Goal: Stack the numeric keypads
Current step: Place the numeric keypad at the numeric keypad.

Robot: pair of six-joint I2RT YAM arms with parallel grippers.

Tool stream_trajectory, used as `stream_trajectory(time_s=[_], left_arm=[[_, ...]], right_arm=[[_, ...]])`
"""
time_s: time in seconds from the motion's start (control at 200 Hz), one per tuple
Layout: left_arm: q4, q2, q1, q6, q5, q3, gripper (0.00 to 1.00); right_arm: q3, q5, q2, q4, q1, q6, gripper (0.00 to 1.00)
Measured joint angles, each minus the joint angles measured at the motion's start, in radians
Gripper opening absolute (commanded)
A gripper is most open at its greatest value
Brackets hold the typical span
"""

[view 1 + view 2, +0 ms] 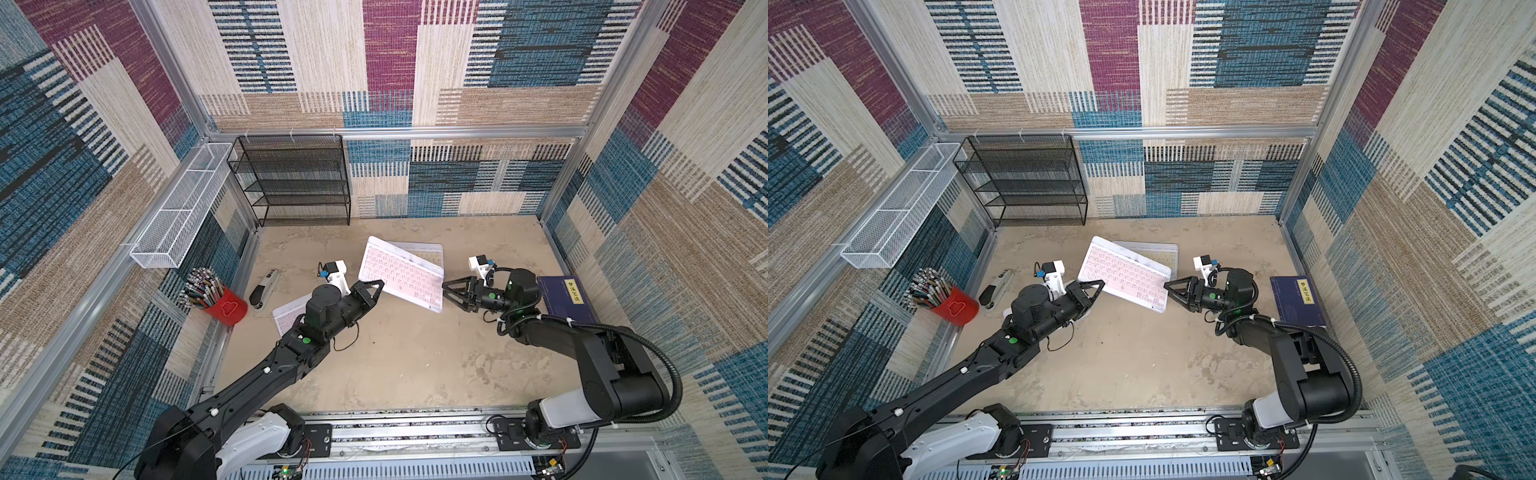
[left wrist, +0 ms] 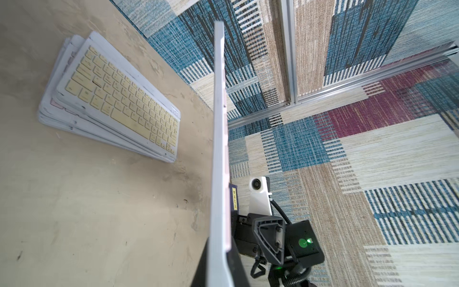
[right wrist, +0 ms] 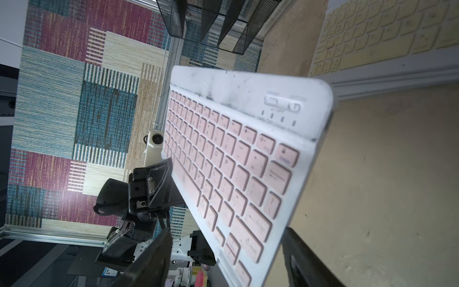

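In both top views the pink keyboard (image 1: 401, 274) hangs tilted above the table (image 1: 415, 361) at the centre of the frame. The left gripper (image 1: 376, 286) is clamped on its left short edge. The right gripper (image 1: 448, 293) sits at its lower right corner with jaws spread, holding nothing. Just above centre, a pile of keyboards (image 1: 415, 247) lies flat with the yellow keyboard (image 1: 1160, 255) on top. Another keyboard with pinkish keys (image 1: 286, 318) lies under the left arm, left of centre.

Left wrist view: the pink keyboard (image 2: 218, 149) shows edge-on. The pile (image 2: 57, 116) lies on the table beyond it, slightly fanned, yellow uppermost.

Right wrist view: the pink keyboard's (image 3: 236, 169) near end reaches between the right gripper's fingers (image 3: 154, 258) — a gap shows beside one of them.
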Motion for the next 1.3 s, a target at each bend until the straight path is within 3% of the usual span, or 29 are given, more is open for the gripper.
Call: stream_trajectory(time_s=[0.13, 0.225, 0.275, 0.386, 0.471, 0.486, 0.531, 0.551, 0.676, 0.851, 1.046, 1.297], left_arm=[[0.066, 0.021, -0.003, -0.023, 0.038, 0.000, 0.00], [0.085, 0.021, -0.003, -0.031, 0.049, -0.002, 0.00], [0.091, 0.021, -0.002, -0.036, 0.047, -0.002, 0.00], [0.092, 0.023, -0.002, -0.036, 0.042, -0.002, 0.00], [0.043, 0.040, 0.005, -0.038, 0.010, -0.002, 0.00], [0.042, 0.046, 0.005, -0.037, 0.005, 0.000, 0.05], [0.023, 0.061, 0.005, -0.027, 0.003, 0.021, 0.38], [0.010, 0.070, 0.005, -0.011, 0.010, 0.039, 0.46], [-0.133, 0.117, 0.018, 0.087, 0.057, 0.145, 0.62], [-0.282, 0.082, 0.143, 0.204, 0.097, 0.126, 0.65], [-0.307, 0.062, 0.282, 0.283, 0.152, 0.105, 0.64], [-0.145, 0.312, 0.362, 0.300, 0.346, 0.162, 0.58]], right_arm=[[0.013, 0.001, 0.038, 0.051, 0.016, 0.042, 0.64], [0.013, 0.002, 0.044, 0.077, 0.016, 0.064, 0.53], [0.013, 0.003, 0.044, 0.091, 0.016, 0.071, 0.42], [0.016, 0.016, 0.042, 0.105, 0.016, 0.087, 0.00], [0.029, 0.014, 0.043, 0.148, 0.010, 0.110, 0.00], [0.032, 0.016, 0.043, 0.153, 0.009, 0.110, 0.00], [0.035, 0.021, 0.051, 0.150, 0.008, 0.111, 0.00], [0.035, 0.027, 0.056, 0.146, 0.008, 0.112, 0.00], [0.060, 0.026, 0.064, 0.148, 0.006, 0.119, 0.00], [0.092, 0.013, 0.071, 0.129, -0.021, 0.113, 0.00], [0.125, -0.013, 0.094, 0.100, -0.037, 0.113, 0.00], [0.190, -0.076, 0.166, 0.117, -0.040, 0.128, 0.00]])
